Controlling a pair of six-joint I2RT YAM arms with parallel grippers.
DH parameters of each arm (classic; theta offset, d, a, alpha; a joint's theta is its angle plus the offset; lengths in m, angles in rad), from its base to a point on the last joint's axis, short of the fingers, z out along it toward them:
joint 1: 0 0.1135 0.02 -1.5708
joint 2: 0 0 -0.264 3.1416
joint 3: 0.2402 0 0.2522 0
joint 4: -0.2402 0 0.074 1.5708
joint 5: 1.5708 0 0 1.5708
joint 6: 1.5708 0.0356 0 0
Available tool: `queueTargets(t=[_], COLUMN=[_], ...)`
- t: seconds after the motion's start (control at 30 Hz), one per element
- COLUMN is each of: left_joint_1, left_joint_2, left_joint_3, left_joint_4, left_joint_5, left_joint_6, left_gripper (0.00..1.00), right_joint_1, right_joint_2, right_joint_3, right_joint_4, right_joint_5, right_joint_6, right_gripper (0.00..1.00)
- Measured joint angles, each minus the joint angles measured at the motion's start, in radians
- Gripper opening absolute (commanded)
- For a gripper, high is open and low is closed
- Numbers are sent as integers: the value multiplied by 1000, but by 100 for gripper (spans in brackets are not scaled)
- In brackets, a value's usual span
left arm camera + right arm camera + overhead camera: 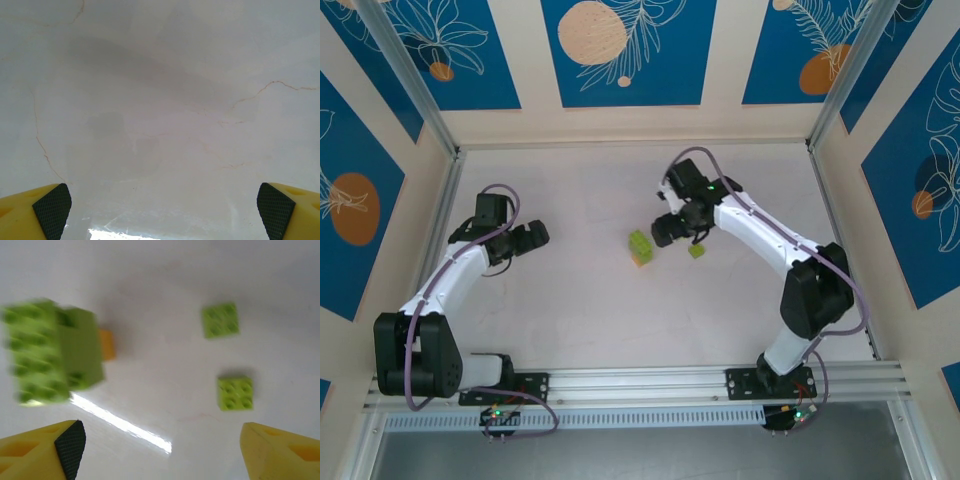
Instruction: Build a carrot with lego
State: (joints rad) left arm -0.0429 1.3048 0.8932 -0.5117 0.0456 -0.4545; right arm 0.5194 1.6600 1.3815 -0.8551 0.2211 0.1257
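Two pincers are hanging over the white desk (580,300). The right pincer (161,440) is standing wide open, with nothing between its yellow fingers (30,455). In its wrist view the carrot (50,352) is lying on the desk at 10 o'clock. It is a slightly blurry lump of lime-green bricks with one orange brick (106,344) poking out toward 3 o'clock. A lego square (220,320) is lying loose at 2 o'clock and another lego square (235,393) at 4 o'clock, both apart from the carrot. In the top view the carrot is sitting near the middle of the desk, with the right pincer just beside it at 2 o'clock. The left pincer (538,236) is hanging well apart from the carrot at 9 o'clock. It is also wide open and holding nothing, with bare desk under it.
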Motion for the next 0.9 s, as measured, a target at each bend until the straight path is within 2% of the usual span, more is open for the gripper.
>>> queueTargets(t=[0.1, 0.23, 0.9], left_joint_1=[0, 0, 0], left_joint_2=[1, 10, 15], left_joint_3=[0, 0, 0], left_joint_4=[3, 3, 6], left_joint_5=[6, 10, 15], left_joint_6=[0, 0, 0], left_gripper=[98, 98, 98], right_joint_1=[-70, -114, -186], right_joint_2=[-6, -4, 131], right_joint_3=[-119, -220, -224], right_joint_4=[19, 38, 219], right_joint_5=[2, 3, -62], right_joint_6=[5, 12, 3], right_gripper=[81, 80, 69])
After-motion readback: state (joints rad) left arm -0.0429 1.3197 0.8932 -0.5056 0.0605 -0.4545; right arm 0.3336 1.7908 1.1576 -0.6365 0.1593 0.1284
